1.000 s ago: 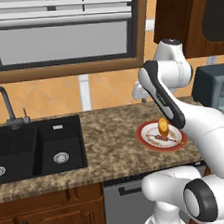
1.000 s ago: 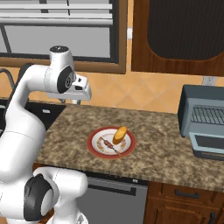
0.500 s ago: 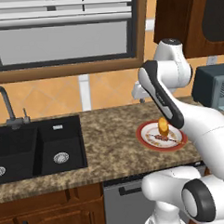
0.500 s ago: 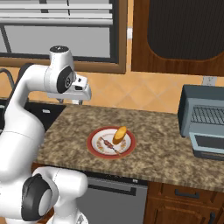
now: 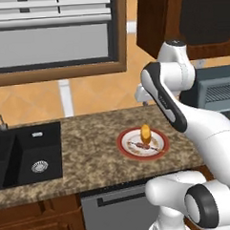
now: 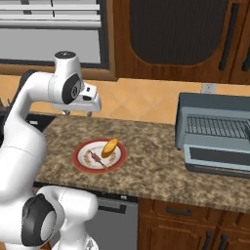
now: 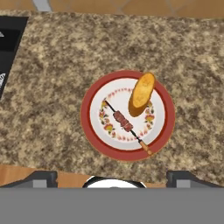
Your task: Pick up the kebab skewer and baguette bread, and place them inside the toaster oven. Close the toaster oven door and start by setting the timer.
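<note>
A red-rimmed plate [image 7: 92,131] lies on the speckled counter directly under my hand. The kebab skewer [image 7: 124,121] lies slantwise across the plate's well. The baguette bread [image 7: 141,93] rests on the plate's far right rim. My gripper [image 7: 113,180] hovers well above the plate, open, with nothing between its fingers. The right base view gives the same picture: gripper [image 6: 78,113] above and behind the plate [image 6: 81,162], baguette bread [image 6: 110,147] and skewer [image 6: 96,158]. The toaster oven [image 6: 195,105] stands at the right, its door [image 6: 217,157] folded down and the wire rack showing.
A black sink [image 5: 28,155] is set into the counter at the left, under a window. A stretch of bare counter [image 6: 151,161] lies between the plate and the oven. Wooden cabinets hang above the oven. The counter's front edge runs just before the plate.
The fingers have stayed open. The arm has moved to the right with my base; the plate, skewer and baguette have kept their places.
</note>
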Controlling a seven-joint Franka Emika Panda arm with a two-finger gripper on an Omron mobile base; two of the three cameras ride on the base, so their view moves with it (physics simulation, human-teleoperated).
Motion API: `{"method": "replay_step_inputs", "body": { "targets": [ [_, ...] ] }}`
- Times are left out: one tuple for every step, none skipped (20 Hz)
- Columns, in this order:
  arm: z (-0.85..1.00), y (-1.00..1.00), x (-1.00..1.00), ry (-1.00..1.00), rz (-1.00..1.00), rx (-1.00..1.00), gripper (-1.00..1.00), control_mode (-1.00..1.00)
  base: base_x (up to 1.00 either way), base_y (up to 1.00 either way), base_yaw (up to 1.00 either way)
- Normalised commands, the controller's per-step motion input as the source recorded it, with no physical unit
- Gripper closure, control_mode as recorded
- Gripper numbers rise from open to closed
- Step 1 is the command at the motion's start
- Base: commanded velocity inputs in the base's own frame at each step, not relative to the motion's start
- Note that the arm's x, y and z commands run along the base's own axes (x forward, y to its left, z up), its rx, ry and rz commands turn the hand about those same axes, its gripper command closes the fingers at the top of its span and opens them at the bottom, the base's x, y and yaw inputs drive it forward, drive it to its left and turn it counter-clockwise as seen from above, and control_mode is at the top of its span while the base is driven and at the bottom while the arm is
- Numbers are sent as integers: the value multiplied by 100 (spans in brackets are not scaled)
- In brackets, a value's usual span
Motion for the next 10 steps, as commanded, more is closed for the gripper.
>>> {"method": "replay_step_inputs", "body": {
  "targets": [
    [0, 0, 0, 0, 0, 0, -100, 100, 0, -66, -1],
    [0, 0, 0, 0, 0, 0, -100, 100, 0, -60, 0],
    [0, 0, 0, 0, 0, 0, -100, 100, 0, -56, 0],
    [0, 0, 0, 0, 0, 0, -100, 100, 0, -55, 0],
    [0, 0, 0, 0, 0, 0, -100, 100, 0, -53, 0],
    [0, 0, 0, 0, 0, 0, -100, 100, 0, -45, 0],
    [0, 0, 0, 0, 0, 0, -100, 100, 0, -41, 0],
    [0, 0, 0, 0, 0, 0, -100, 100, 0, -35, 0],
    [0, 0, 0, 0, 0, 0, -100, 100, 0, -26, 0],
    [0, 0, 0, 0, 0, 0, -100, 100, 8, -28, 0]
  ]
}}
